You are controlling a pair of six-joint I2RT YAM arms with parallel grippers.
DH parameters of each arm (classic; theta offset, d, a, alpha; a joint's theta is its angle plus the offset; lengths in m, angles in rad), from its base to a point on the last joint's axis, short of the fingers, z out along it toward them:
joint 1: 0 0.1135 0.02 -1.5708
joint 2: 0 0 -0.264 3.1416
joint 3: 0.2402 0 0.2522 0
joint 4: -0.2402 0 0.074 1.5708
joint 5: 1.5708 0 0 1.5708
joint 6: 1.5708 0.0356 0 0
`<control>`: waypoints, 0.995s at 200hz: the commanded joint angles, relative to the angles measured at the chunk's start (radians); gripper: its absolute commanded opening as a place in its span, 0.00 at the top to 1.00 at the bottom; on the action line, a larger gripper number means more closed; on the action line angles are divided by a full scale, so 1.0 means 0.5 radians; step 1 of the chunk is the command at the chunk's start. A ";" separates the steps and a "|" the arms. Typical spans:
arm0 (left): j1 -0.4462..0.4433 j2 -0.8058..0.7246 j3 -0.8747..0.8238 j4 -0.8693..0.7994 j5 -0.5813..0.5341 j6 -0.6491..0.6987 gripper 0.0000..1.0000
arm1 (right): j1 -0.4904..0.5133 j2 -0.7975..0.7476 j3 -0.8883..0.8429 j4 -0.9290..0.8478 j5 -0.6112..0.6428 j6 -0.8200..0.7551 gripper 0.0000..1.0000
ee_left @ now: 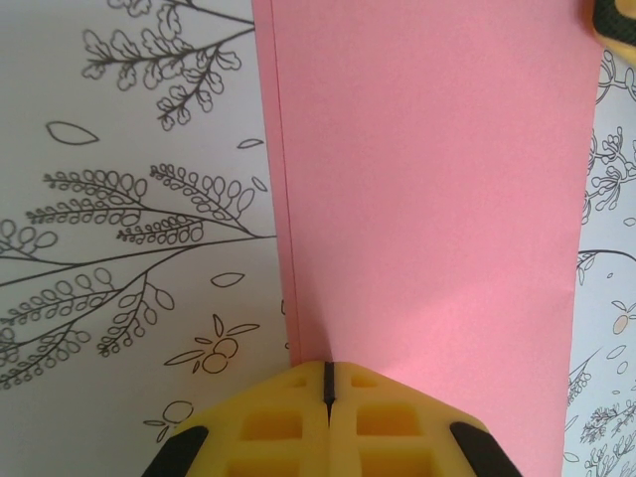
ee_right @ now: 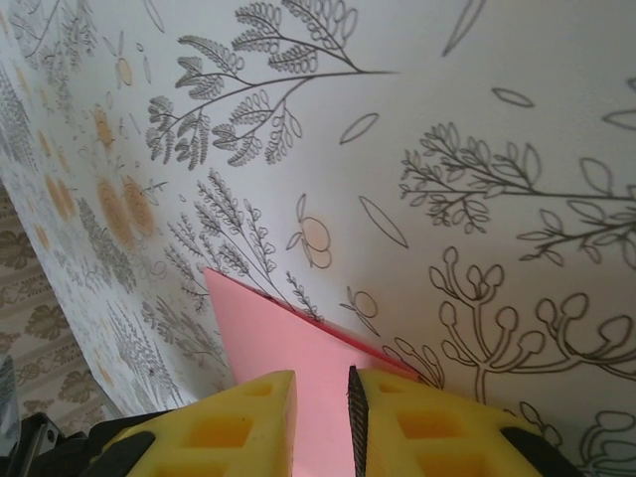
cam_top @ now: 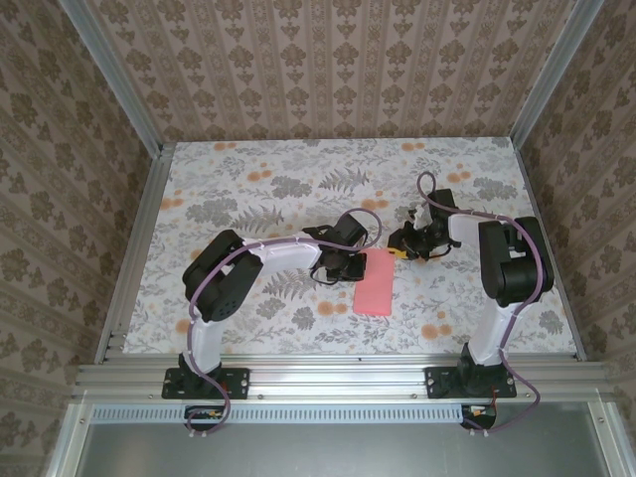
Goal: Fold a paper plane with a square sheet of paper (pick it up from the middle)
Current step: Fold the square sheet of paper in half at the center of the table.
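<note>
Table [cam_top: 248,189]: the patterned surface carries the work, and both arms reach in from its near edge.

Square sheet of paper [cam_top: 375,283]: it lies flat as a pink oblong, folded double, about midway between the arm bases. No dart shape is formed yet.

Long axis: it runs from near to far with a slight tilt. Any next crease, you may judge, is set against this line.

Bearing from the grippers: the sheet lies to the right of the left gripper [cam_top: 344,264] and to the near left of the right gripper [cam_top: 405,246]. Both meet it at its far end, so neither arm is clearly nearer.

Right gripper, wrist view: the jaws stand narrow, with a pink corner of the sheet [ee_right: 268,328] passing up between the yellow fingers [ee_right: 248,417]. You may not read this as a grip on that corner.

Left gripper [ee_left: 328,393], wrist view: the jaws are closed tight, seam to seam. The tips sit at the sheet's edge and the pink surface [ee_left: 427,199] stretches away ahead. Whether they press or merely touch cannot be told.

Doubled edge [ee_left: 281,199]: two layers show slightly offset along one side.
</note>
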 commanded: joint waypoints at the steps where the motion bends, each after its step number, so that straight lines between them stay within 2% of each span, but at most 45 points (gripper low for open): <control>1: -0.021 0.060 -0.020 -0.177 -0.040 0.039 0.98 | 0.003 -0.002 -0.001 0.045 -0.043 0.052 0.76; 30: -0.021 0.060 -0.022 -0.177 -0.038 0.041 0.98 | -0.005 0.059 -0.036 0.077 0.076 0.065 0.77; 73: -0.023 0.060 -0.013 -0.176 -0.036 0.040 0.98 | -0.012 0.124 -0.071 0.084 0.104 0.078 0.77; 93: -0.021 0.057 -0.014 -0.176 -0.036 0.039 0.98 | -0.014 0.094 -0.102 0.117 0.078 0.079 0.77; 144: -0.025 0.059 -0.014 -0.176 -0.034 0.039 0.98 | -0.015 -0.224 -0.235 0.177 -0.090 0.117 0.76; 162: -0.026 0.060 -0.014 -0.170 -0.033 0.038 0.98 | -0.014 -0.226 -0.349 0.294 -0.195 0.162 0.76; 199: -0.028 0.059 -0.013 -0.173 -0.032 0.038 0.98 | -0.012 -0.157 -0.456 0.296 -0.150 0.145 0.76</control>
